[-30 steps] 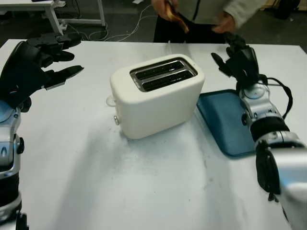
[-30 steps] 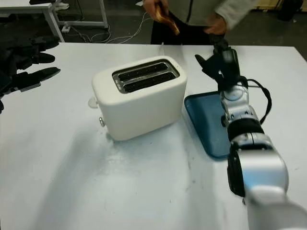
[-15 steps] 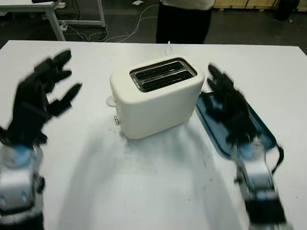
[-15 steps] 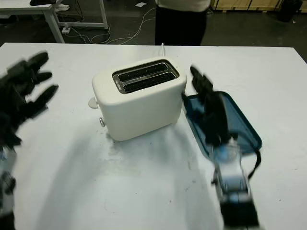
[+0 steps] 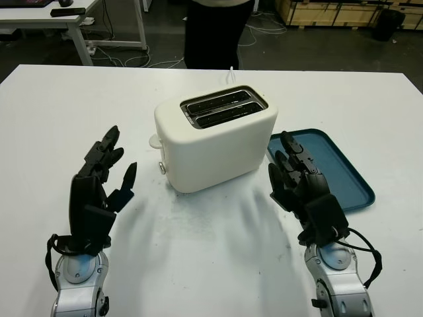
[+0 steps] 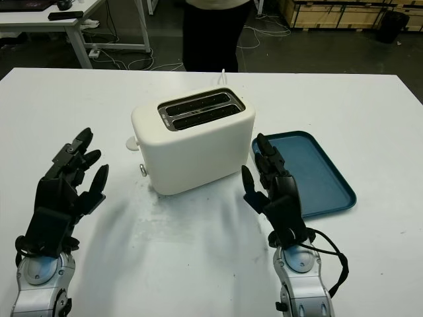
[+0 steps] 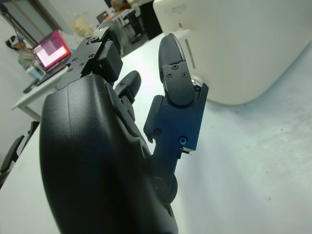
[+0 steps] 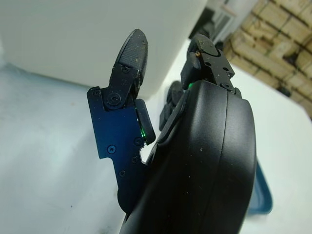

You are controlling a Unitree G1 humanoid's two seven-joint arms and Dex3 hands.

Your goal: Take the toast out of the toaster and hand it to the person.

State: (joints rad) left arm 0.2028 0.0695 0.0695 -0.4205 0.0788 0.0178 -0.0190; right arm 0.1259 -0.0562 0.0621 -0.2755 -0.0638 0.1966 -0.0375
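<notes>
A cream two-slot toaster (image 5: 215, 135) stands in the middle of the white table (image 5: 198, 264); its slots (image 5: 223, 109) look dark, with no toast rising from them. My left hand (image 5: 99, 188) is open, low over the table to the toaster's front left. My right hand (image 5: 301, 185) is open, to the toaster's front right, beside the blue tray. In the wrist views the toaster's cream wall (image 7: 243, 48) (image 8: 87, 34) stands just beyond each hand's fingers. A person (image 5: 215, 33) in dark trousers stands behind the table's far edge.
A blue tray (image 5: 334, 168) lies right of the toaster. The toaster's white cord (image 5: 232, 72) runs to the far edge. Other desks (image 5: 39, 16), cables and wooden pallets (image 5: 330, 10) lie beyond on the floor.
Both hands dropped from raised positions near the far side to low positions flanking the toaster's front. The person, who held the toast a second ago, has drawn it out of view.
</notes>
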